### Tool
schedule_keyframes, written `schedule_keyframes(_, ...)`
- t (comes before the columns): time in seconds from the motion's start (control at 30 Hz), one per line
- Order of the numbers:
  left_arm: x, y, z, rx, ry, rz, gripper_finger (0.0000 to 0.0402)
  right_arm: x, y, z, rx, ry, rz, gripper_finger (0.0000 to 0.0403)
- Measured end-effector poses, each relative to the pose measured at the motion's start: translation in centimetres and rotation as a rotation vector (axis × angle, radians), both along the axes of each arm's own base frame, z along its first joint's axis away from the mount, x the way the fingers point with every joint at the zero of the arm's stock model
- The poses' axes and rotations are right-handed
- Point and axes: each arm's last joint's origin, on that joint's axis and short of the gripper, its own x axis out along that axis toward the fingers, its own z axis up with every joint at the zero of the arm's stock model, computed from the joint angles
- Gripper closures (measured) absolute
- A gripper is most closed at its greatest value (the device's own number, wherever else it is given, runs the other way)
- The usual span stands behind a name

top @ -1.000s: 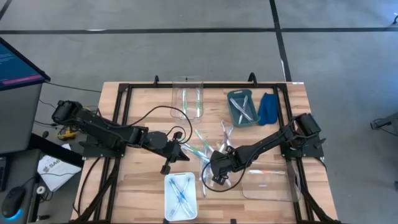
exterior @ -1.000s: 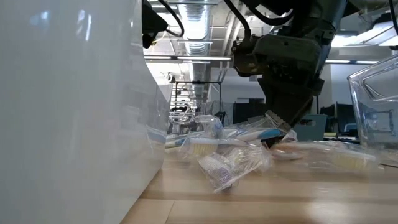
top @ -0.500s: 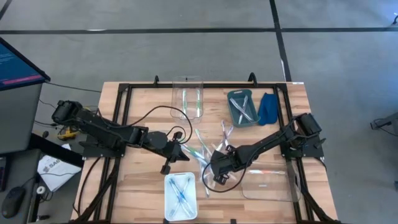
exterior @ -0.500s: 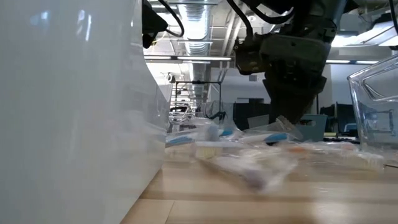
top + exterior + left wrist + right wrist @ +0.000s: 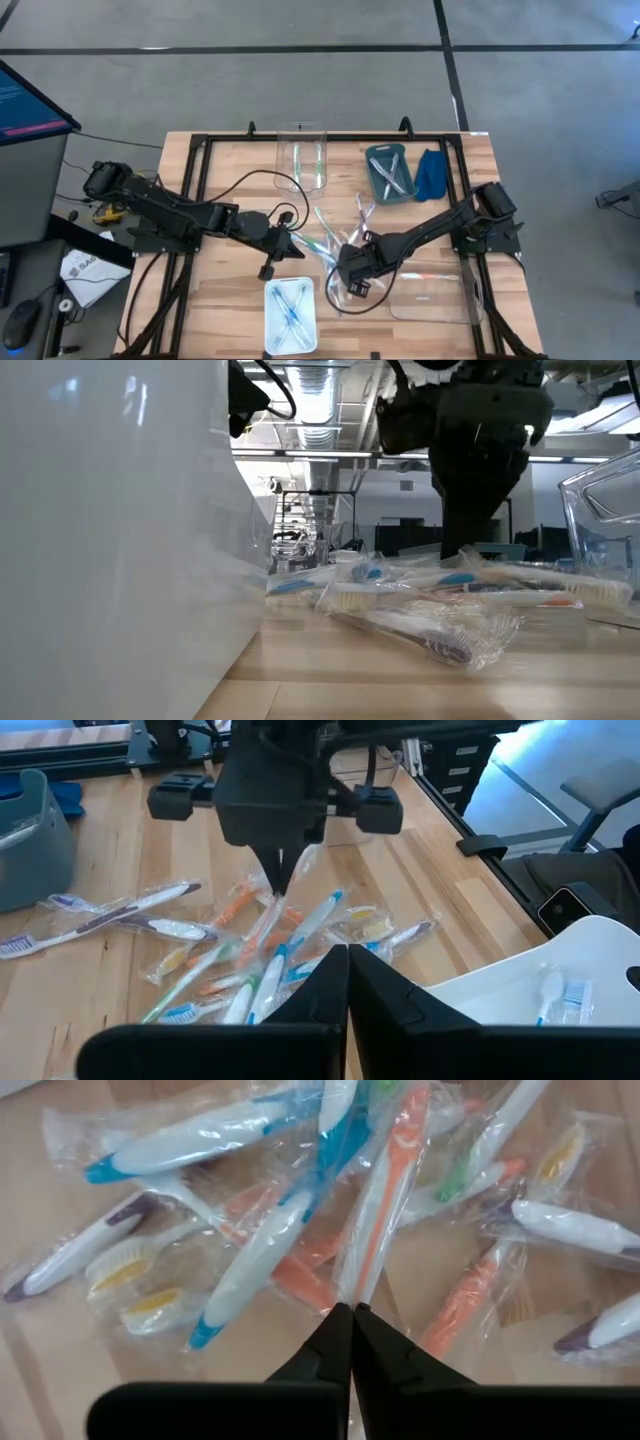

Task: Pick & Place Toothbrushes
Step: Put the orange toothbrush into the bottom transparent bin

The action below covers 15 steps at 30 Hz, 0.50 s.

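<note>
Right pincer (image 5: 349, 1312) nips a wrapped orange toothbrush (image 5: 385, 1190) from the pile

Its fingers pressed together on the clear wrapper's edge, the right pincer hangs over the toothbrushes (image 5: 335, 245) heaped mid-counter, probably to lift one clear for sorting into a bin. The left pincer (image 5: 347, 960), shut and empty, waits just beside the pile, near the white tray (image 5: 291, 309).

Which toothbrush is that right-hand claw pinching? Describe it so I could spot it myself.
Find the heap of wrapped toothbrushes in the middle of the wooden table. The right tool is shut on the clear wrapper of the orange-handled toothbrush, beside a blue-and-white one.
</note>
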Motion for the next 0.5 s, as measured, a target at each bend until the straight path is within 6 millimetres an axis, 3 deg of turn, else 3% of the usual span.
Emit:
schedule_keyframes(0.23, 0.0, 0.0, 0.0, 0.008, -0.002, -0.004, 0.04, 0.3, 0.1, 1.9, -0.035, 0.031, 0.054, 0.0402)
schedule_keyframes(0.5, 0.0, 0.0, 0.0, 0.013, -0.003, -0.007, 0.04, 1.2, 0.9, 6.2, -0.147, -0.002, 0.211, 0.0403)
